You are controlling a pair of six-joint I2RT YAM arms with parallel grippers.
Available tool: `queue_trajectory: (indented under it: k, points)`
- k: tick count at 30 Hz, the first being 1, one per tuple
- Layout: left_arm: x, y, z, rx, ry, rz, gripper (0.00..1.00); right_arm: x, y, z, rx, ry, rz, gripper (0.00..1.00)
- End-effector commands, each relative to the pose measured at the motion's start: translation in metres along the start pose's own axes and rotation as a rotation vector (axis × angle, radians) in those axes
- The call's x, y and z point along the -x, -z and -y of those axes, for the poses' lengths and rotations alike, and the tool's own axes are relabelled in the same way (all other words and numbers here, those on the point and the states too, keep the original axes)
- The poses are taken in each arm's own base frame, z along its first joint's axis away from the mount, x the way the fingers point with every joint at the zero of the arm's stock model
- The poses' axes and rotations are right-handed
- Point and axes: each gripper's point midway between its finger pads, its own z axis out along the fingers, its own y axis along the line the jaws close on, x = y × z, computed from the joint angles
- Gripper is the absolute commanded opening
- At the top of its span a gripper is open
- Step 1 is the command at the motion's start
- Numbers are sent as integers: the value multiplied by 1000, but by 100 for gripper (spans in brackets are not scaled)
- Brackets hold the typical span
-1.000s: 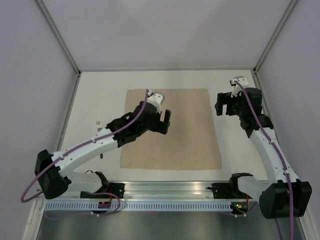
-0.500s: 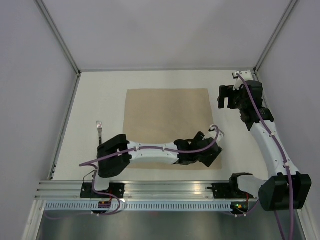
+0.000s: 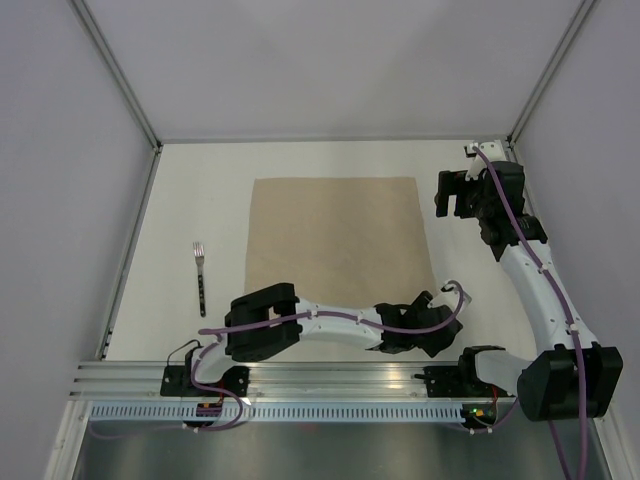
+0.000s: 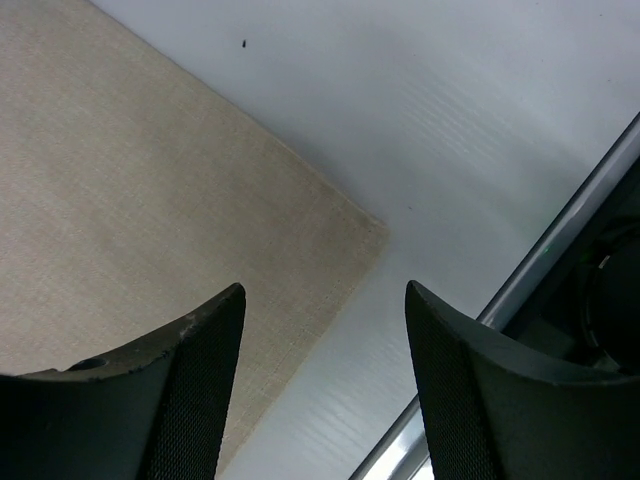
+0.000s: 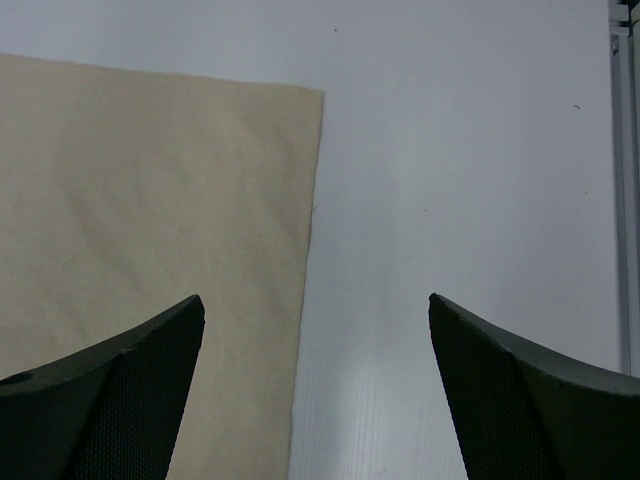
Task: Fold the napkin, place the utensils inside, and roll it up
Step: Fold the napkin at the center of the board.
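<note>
Well to the left of the napkin point(image 3: 335, 250), a fork point(image 3: 201, 278) flat on the white surface point(image 3: 190, 190), tines pointing away from the arm bases, handle toward them. In the centre, plain tan cloth spread flat and unfolded, nearly square, edges roughly parallel to the surface's edges. No strong long axis; if any, running from the near side to the far side. Probably light, soft and limp, with no stiffness to hold a shape; likely to drape when lifted and to wrinkle or slide if dragged. Best taken at a corner or along an edge, pinching the single layer up off the surface rather than pressing on the middle. At the napkin's near right corner, left jaws low over the cloth, spread wide, gripping nothing, the corner showing between them in the wrist view; contact with the cloth unclear. Just beside the napkin's far right corner, right jaws spread fully, empty, hovering with the cloth's right edge under the gap.
</note>
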Motion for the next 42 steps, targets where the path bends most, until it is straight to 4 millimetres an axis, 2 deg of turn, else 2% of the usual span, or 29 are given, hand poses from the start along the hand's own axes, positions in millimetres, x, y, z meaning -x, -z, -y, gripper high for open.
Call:
queue_trajectory:
  k: [1, 8, 13, 18, 24, 28, 32, 35, 36, 37, 42]
  points:
    - [27, -5, 22, -59, -7, 94, 70, 7, 5, 6, -35, -19, 27, 98]
    - [31, -16, 26, -45, -70, 145, 67, 6, 5, 5, -33, -19, 27, 98]
    - [21, -23, 30, -59, -95, 128, 66, 5, 6, 6, -38, -15, 28, 98]
    - [10, -31, 26, -39, -102, 109, 65, 5, 6, 6, -36, -17, 30, 98]
    - [2, -36, 22, -19, -106, 96, 58, 4, 5, 7, -38, -17, 27, 98]
    - [-1, -37, 20, -10, -105, 94, 47, 4, 5, 6, -33, -16, 27, 98]
    - [-1, -36, 18, -6, -106, 93, 27, 3, 6, 5, -32, -15, 25, 98]
    - [3, -32, 18, -13, -103, 99, 16, 3, 6, 5, -32, -15, 25, 98]
    - [14, -29, 22, -27, -91, 132, 15, 3, 6, 5, -32, -14, 25, 98]
    - [16, -27, 22, -32, -87, 136, 8, 3, 6, 6, -33, -14, 25, 98]
    - [28, -12, 33, -99, -64, 158, 4, 4, 6, 6, -35, -13, 30, 98]
